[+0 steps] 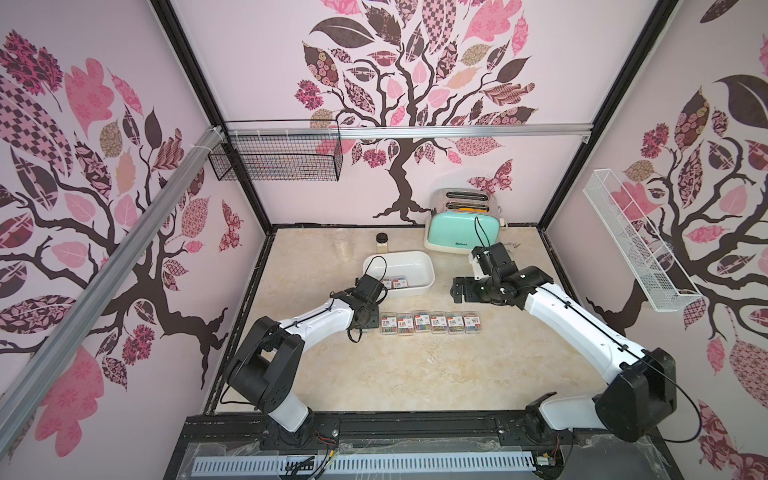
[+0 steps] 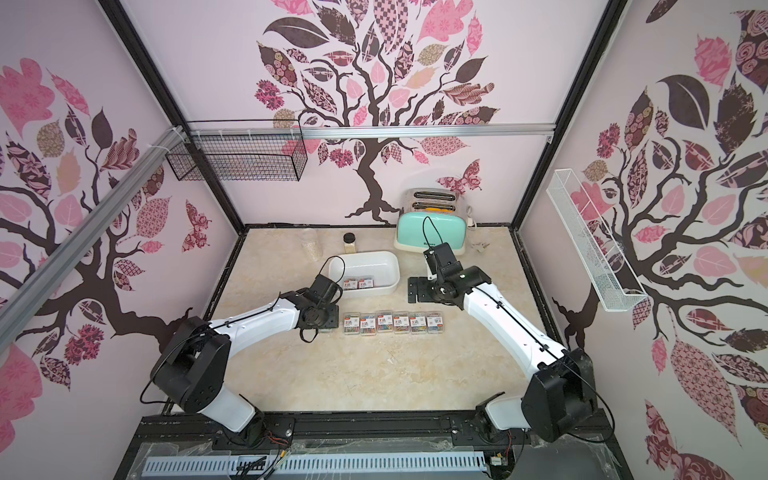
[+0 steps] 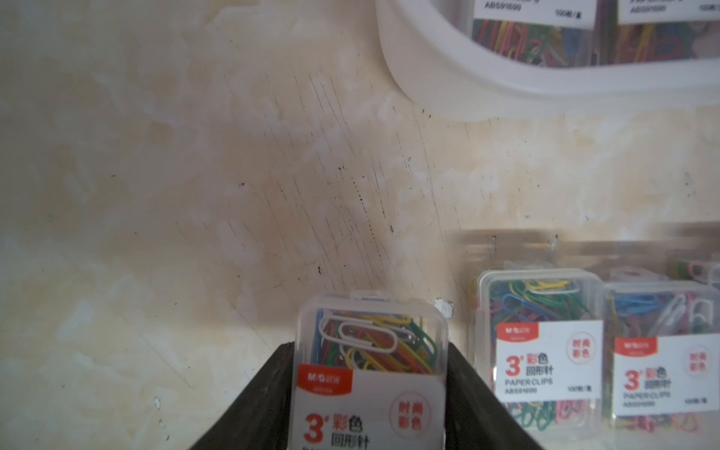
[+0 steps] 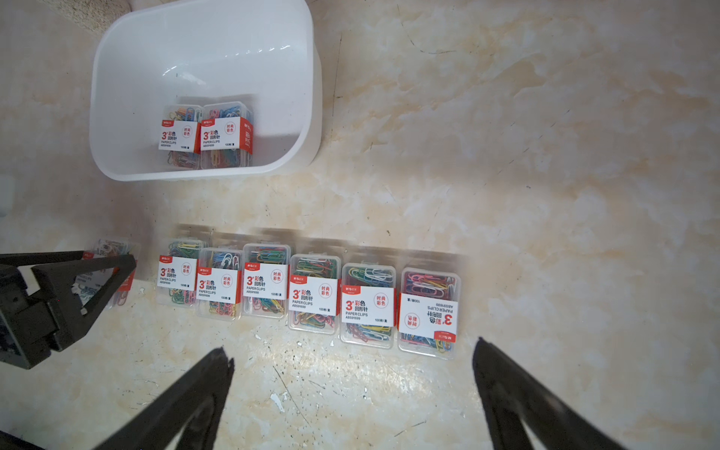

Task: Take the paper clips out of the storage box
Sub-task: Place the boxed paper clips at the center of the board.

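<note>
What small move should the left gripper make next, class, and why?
Probably lower the left gripper: the clear plastic case of coloured paper clips it grips looks still held up beside the row of six cases on the beige table, outside the white plastic tub holding two more.

White labels on paper clips (image 4: 311, 292), clear cases in row across middle of tabletop (image 4: 545, 156): red tab "M&G", big red "3'", Chinese "彩色回形针", "PAPER CLIPS", code "ABS91699", count "100枚/盒", red-ringed circle "时尚彩色". Last case (image 4: 428, 311), toward tabletop's right edge: same label, upside down against others. Two cases in storage box (image 4: 117, 97): same print; red side strip on one, white characters too small to read. Toaster (image 1: 457, 232), at far edge of tabletop: dark brand word on front, starts "Bel", rest unclear.
</note>
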You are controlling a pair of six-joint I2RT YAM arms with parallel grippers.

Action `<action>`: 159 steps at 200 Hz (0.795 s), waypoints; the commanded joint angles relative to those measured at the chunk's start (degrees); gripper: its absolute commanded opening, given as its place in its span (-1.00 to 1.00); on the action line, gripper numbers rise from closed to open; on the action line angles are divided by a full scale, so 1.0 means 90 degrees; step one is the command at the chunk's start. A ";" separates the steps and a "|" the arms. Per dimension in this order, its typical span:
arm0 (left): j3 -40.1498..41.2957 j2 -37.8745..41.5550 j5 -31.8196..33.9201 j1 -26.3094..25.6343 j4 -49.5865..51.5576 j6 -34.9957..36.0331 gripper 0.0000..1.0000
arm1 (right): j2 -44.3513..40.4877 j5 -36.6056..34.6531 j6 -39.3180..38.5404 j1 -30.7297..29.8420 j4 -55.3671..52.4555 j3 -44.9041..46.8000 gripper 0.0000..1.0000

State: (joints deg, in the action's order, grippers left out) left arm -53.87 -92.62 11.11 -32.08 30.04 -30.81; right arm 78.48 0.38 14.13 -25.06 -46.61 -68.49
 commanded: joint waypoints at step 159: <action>0.0092 -0.0119 -0.0213 -0.0181 -0.0323 -0.0229 0.25 | -0.0292 -0.0010 0.0042 -0.0018 0.0025 0.0001 0.99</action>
State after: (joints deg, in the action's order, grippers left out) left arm -52.60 -94.35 9.74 -33.43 27.11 -32.21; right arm 78.43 0.40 14.13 -25.06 -46.70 -68.47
